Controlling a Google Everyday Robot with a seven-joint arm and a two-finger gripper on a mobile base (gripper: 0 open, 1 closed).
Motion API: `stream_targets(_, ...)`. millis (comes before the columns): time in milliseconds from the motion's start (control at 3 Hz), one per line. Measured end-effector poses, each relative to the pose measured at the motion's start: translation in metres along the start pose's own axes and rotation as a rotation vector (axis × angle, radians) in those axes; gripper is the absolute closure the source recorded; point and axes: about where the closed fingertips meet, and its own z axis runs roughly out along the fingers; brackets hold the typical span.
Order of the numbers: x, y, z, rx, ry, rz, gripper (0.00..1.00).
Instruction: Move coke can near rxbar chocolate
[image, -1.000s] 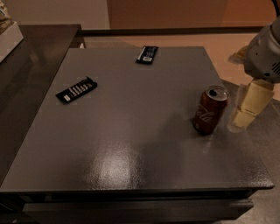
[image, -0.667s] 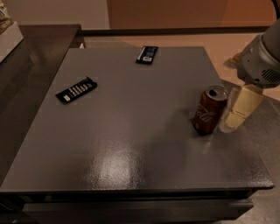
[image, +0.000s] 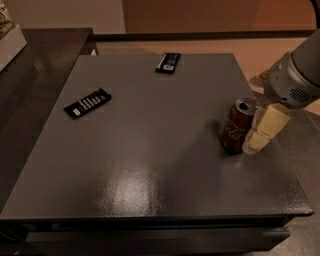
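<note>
1. The coke can (image: 237, 125) stands upright near the right edge of the table (image: 150, 165). It is well apart from the rxbar chocolate (image: 87, 102), which lies flat far to the can's left and a little further back.
2. The claw (image: 260, 132) hangs from the grey arm (image: 295, 75) just to the right of the can. It is tilted down toward the can's upper half and looks to be touching it or very nearly so. I judge it sits on that side because the can has to travel leftward, and a grip around the body from the right suits that.
3. The claw is spread wide. It does not hold the can yet.
4. A dark blue bar (image: 168, 62) lies behind and to the left of the can, near the far edge. It is off the straight line from the can to the rxbar chocolate, so it should not obstruct the move.
5. Compared with a second ago, the claw has come in from further to the right of the can and closed the gap to its side. The can stands in the same spot and is still upright, and neither bar has shifted.
</note>
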Motion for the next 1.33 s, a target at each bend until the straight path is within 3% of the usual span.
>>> stream_targets(333,0.001,-0.001,0.002,-0.017,-0.025,0.021,0.19)
stream_targets(1000,-0.006,0.000,-0.008,-0.051,-0.074,0.040,0.65)
stream_targets(1333,-0.026,0.002,-0.012,-0.068,-0.105,0.037,0.88)
